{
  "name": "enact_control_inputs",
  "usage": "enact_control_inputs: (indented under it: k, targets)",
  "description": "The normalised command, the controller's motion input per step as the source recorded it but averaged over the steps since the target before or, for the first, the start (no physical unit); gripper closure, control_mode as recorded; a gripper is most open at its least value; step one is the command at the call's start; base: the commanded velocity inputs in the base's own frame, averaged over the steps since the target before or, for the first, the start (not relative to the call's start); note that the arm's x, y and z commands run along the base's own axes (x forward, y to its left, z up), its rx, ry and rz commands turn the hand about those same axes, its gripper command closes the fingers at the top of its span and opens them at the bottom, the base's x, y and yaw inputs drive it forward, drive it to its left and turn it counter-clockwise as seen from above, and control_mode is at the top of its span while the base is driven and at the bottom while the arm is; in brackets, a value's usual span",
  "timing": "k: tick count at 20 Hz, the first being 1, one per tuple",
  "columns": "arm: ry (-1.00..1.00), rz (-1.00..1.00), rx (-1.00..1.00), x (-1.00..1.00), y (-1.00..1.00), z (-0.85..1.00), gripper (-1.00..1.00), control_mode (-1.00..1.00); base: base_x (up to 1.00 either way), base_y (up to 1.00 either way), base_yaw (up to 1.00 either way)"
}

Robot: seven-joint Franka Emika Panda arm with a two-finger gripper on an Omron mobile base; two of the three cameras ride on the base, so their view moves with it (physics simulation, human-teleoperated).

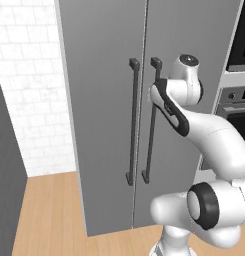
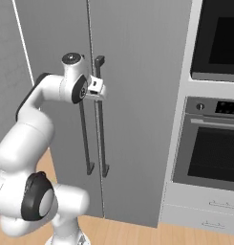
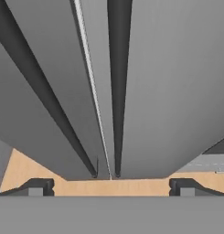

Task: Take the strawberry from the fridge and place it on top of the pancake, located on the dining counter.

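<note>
Fridge [image 1: 104,115]: a tall matte grey cabinet is seen filling the centre of both base views; both doors are shut, with the seam running down the middle.
Handles: two long dark vertical bars are set either side of the seam, the left handle [image 1: 132,122] and the right handle [image 1: 150,125] standing close together.
Tool [image 3: 111,185]: it is held high in front of the doors, near the top of the right handle, at centre right of the left base view and upper left of the right base view; it is pointed down along the door faces.
Tool state: the two dark fingertips [image 3: 38,186] are seen set wide apart at the bottom of the hand view, released, with nothing between them.
Hand view: both handles are shown running down to the wooden floor [image 3: 109,186], the door seam lying between them.
Wall oven [image 2: 216,143]: a black-fronted unit is seen at the right of the right base view, just beside the fridge.
Tiled wall [image 1: 29,85]: white tiles are seen at the upper left of the left base view.
</note>
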Motion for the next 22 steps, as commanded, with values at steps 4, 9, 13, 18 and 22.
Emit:
enact_control_inputs:
  k: [4,9,13,18,22]
  targets:
    - [-0.01,-0.01,-0.04,0.40,0.00,-0.04,-1.00,-1.00,0.00,0.00,0.00]
    - [-0.08,0.00,-0.08,0.40,0.00,-0.26,-1.00,-1.00,0.00,0.00,0.00]
    - [-0.14,0.00,-0.04,0.38,-0.04,-0.30,-1.00,-1.00,0.00,0.00,0.00]
    - [-0.03,0.00,0.00,0.27,-0.07,-0.15,-1.00,-1.00,0.00,0.00,0.00]
    - [0.00,0.00,0.00,0.35,-0.02,-0.03,-1.00,-1.00,0.00,0.00,0.00]
